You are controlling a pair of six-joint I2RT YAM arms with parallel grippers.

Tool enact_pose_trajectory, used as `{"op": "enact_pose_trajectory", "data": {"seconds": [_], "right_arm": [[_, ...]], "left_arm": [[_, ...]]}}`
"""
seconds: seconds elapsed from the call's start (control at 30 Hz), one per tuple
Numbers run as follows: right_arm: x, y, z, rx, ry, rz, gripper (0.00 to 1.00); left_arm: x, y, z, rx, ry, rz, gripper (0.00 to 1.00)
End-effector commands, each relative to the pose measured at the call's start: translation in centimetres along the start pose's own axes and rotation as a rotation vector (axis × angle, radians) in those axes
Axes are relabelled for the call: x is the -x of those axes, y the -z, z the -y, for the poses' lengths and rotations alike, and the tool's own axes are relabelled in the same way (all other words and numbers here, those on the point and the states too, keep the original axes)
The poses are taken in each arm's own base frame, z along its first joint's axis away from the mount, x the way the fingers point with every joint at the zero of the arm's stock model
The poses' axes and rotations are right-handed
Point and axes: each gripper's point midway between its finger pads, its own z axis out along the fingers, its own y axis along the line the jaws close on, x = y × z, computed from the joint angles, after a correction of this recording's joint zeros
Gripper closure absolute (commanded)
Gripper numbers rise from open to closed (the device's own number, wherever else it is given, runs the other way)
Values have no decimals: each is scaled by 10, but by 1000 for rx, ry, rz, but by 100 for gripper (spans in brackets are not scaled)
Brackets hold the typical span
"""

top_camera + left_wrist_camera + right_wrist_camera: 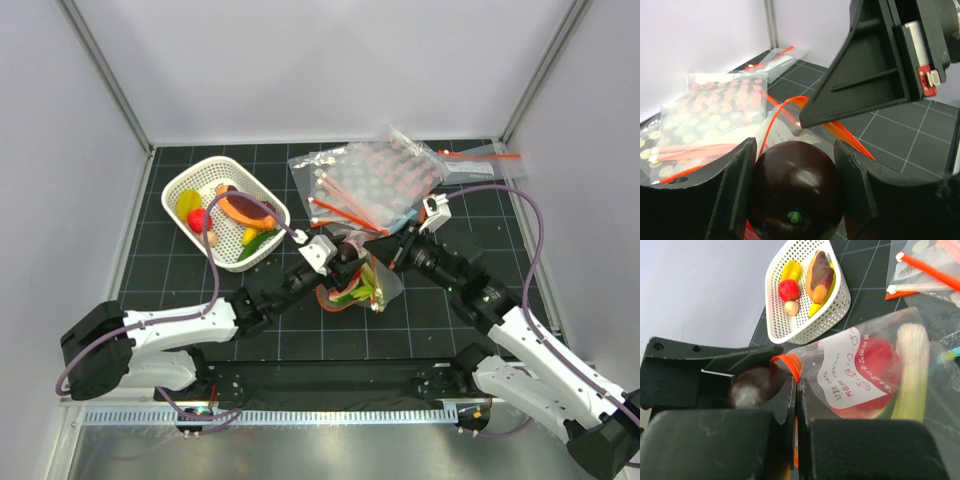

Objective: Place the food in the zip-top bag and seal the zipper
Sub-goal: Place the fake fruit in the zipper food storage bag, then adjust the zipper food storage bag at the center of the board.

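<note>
The zip-top bag [362, 287] lies between both grippers in the middle of the mat. Through its clear plastic [840, 355] I see the red watermelon wedge [885, 357] and the green-and-white stalk [912, 370]. My right gripper [797, 385] is shut on the bag's mouth edge at the orange-red zipper [790, 362] and holds the mouth up. My left gripper [795, 160] is shut on a dark red round fruit [790, 195] with a green stem nub, right at the open mouth, whose zipper [771, 122] curves just ahead. In the top view the left gripper [345, 255] and right gripper [385, 250] almost touch.
A white slotted basket [262, 205] with several other toy foods stands at the back left of the mat and shows in the right wrist view [837, 300]. A pile of like clear bags [375, 180] with orange-red strips lies behind the grippers. Grey walls enclose the mat.
</note>
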Motion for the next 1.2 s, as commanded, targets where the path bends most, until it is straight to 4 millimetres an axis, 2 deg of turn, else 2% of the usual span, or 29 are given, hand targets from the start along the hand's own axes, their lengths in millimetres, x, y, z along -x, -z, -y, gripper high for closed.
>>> {"op": "enact_pose_trajectory", "data": {"seconds": [0.0, 0.07, 0.1, 0.17, 0.2, 0.23, 0.33, 0.4, 0.43, 0.5, 0.53, 0.57, 0.67, 0.7, 0.73, 0.77, 0.8, 0.83, 0.93, 1.03, 1.07, 1.17], "right_arm": [[28, 6, -15, 39, 14, 124, 99], [30, 8, -17, 50, 2, 131, 99], [30, 9, -19, 58, -2, 131, 99], [32, 13, -24, 75, -12, 138, 99], [32, 14, -24, 75, -10, 138, 99], [35, 16, -24, 69, -11, 153, 99], [36, 20, -19, 39, -4, 159, 99], [36, 20, -17, 27, 1, 160, 99], [36, 21, -17, 26, 4, 163, 99], [36, 21, -15, 16, 5, 164, 99], [37, 21, -15, 13, 4, 165, 99], [38, 21, -13, 2, 8, 169, 99], [39, 23, -9, -21, 15, 177, 99], [39, 23, -8, -25, 19, 179, 99], [45, 25, -5, -47, 25, 207, 99], [45, 26, -3, -59, 27, 207, 99], [48, 28, -1, -74, 31, 223, 99], [51, 31, -1, -79, 44, 234, 99], [57, 36, 6, -122, 58, 265, 99], [59, 39, 8, -133, 67, 277, 99], [58, 39, 9, -135, 67, 275, 99], [59, 38, 11, -146, 70, 275, 99]], "left_arm": [[19, -7, 11, -63, -47, 66, 76], [15, -11, 3, -16, -62, 54, 70], [11, -14, -1, 3, -83, 41, 47], [2, -20, -8, 49, -88, 11, 21], [0, -22, -8, 55, -74, 1, 2], [-1, -23, -7, 53, -66, -13, 0], [8, -22, 3, 6, -11, -16, 0], [26, -17, 6, -13, 39, 7, 0], [23, -13, 9, -22, 74, -32, 0], [48, -6, 3, 23, 122, -24, 0], [36, 0, 2, 47, 135, -105, 0], [40, 5, -2, 72, 133, -118, 0], [30, 13, -23, 214, 131, -207, 2], [18, 13, -29, 262, 125, -252, 6], [19, 15, -36, 314, 117, -296, 8], [16, 14, -36, 323, 130, -323, 12], [4, 11, -33, 323, 127, -375, 13], [5, 11, -30, 315, 129, -410, 14], [-10, 8, -24, 307, 142, -470, 17], [-21, 4, -19, 293, 151, -502, 31], [-21, 2, -15, 275, 159, -507, 40], [-29, -1, -10, 258, 160, -550, 52]]}}
